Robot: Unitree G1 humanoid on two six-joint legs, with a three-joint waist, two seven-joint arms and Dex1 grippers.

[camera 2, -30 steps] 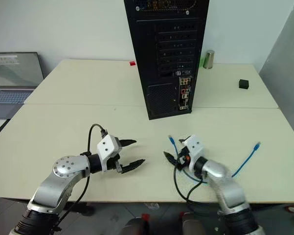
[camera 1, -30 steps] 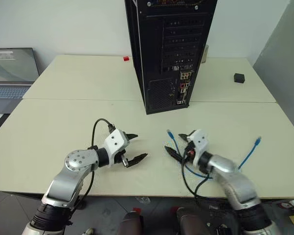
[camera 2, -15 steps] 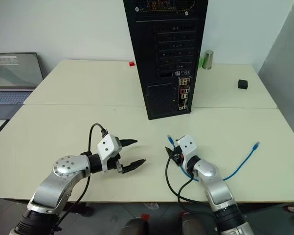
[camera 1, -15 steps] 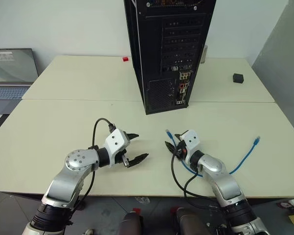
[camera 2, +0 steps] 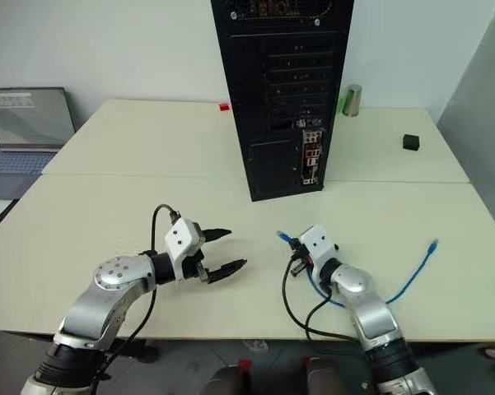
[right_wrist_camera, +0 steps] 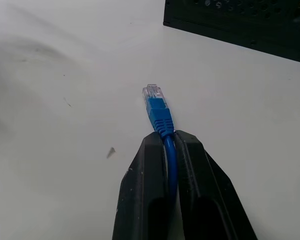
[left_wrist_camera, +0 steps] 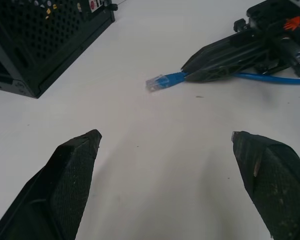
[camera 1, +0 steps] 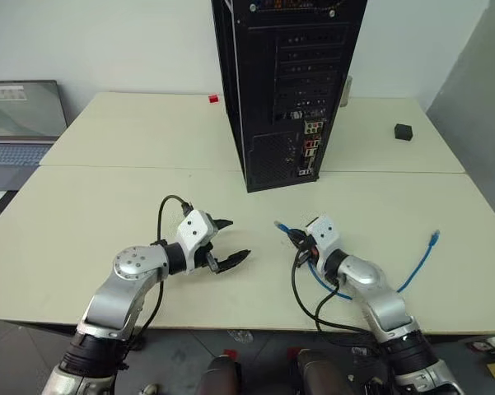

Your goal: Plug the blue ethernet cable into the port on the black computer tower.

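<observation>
The black computer tower [camera 1: 284, 86] stands upright on the pale table [camera 1: 107, 214], its rear panel facing the camera; its top is cut off by the edge of the head views, and the small sockets low on the panel are too fine to tell apart. In front of the tower and a little to its right, the right gripper [right_wrist_camera: 167, 145] has its two black fingers pressed together around the blue ethernet cable [right_wrist_camera: 160, 116], just behind the plug. The clear plug tip juts past the fingertips toward the tower, apart from it. The rest of the cable runs back under the right arm, where part of it is hidden, and loops out to a free plug [camera 1: 433, 237] farther right of the tower. It probably lies on the table there. The left gripper [camera 1: 226, 243], in front of the tower and to its left, has its fingers [left_wrist_camera: 70, 175] spread wide, holding nothing.
</observation>
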